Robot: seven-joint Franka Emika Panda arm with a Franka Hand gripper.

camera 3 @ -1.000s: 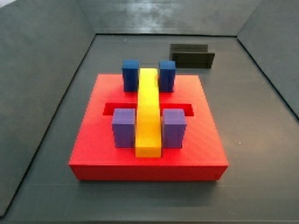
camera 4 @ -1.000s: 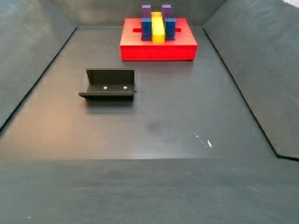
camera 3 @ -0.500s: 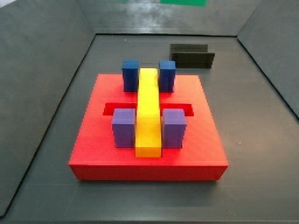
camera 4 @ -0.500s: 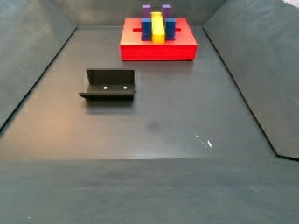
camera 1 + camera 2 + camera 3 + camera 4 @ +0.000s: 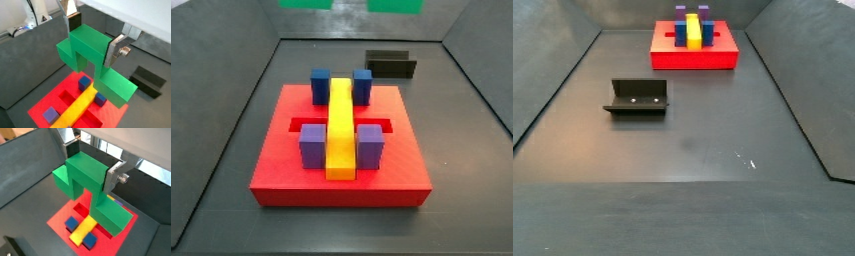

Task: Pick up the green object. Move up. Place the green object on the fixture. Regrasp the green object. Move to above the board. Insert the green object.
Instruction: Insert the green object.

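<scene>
My gripper (image 5: 91, 36) is shut on the green object (image 5: 85, 47), its fingers (image 5: 114, 50) pressing the two sides of the raised centre. In both wrist views the piece hangs in the air above the board (image 5: 48, 102), a red slab with a yellow bar (image 5: 77, 107) and blue and purple blocks. The other wrist view shows the same grip: gripper (image 5: 89, 164), green object (image 5: 87, 175), board (image 5: 75, 207). In a side view only the lower green edges of the green object (image 5: 396, 4) show at the top border, over the far end of the board (image 5: 338, 185). The fixture (image 5: 390, 64) stands bare behind the board.
Dark sloping walls enclose the grey floor on all sides. In a side view the fixture (image 5: 637, 98) stands mid-floor, well apart from the board (image 5: 695, 58) at the far end. A wrist view shows the fixture (image 5: 148, 80) beyond the board.
In a side view, green has come into the top edge and grown over the last second: the held green object is turning above the board's far end. Board and fixture have not moved.
</scene>
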